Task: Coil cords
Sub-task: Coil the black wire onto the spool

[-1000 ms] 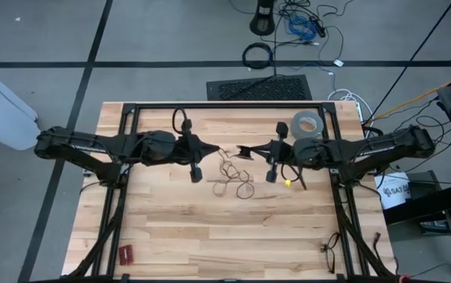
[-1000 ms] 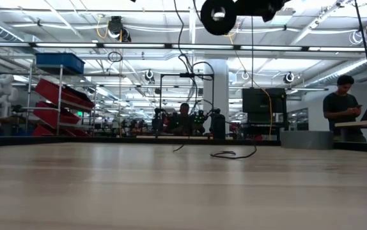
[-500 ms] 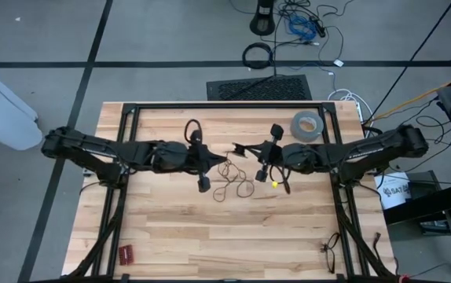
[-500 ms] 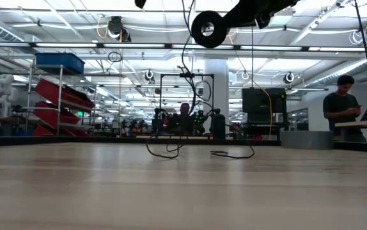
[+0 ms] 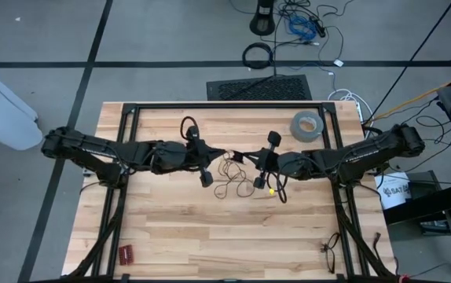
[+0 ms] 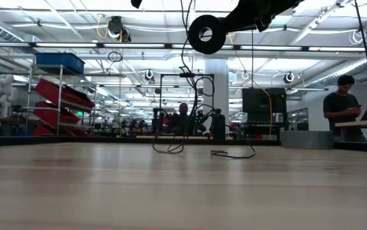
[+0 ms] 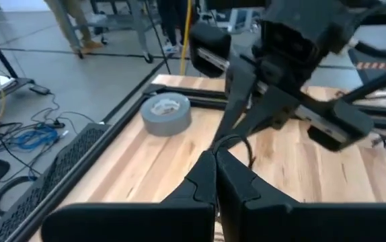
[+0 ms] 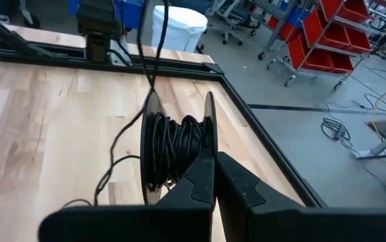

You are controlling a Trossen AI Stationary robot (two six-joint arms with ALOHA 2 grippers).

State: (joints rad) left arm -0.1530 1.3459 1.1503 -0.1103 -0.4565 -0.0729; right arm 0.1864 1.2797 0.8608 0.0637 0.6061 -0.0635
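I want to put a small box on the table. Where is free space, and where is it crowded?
Free: the wide near strip of the table, between the red item and the glasses. Crowded: the middle, where both grippers meet over the loose cord, and the tape roll corner.

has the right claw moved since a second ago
Yes. In the high view the right claw has slid left toward the table's middle, farther from the grey tape roll, closing on the left claw.

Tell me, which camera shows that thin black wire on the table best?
The high view: the wire lies in loose loops between both grippers. The low view shows it edge-on. The right wrist view shows part wound on a spool at the fingertips; the left wrist view shows only a short piece.
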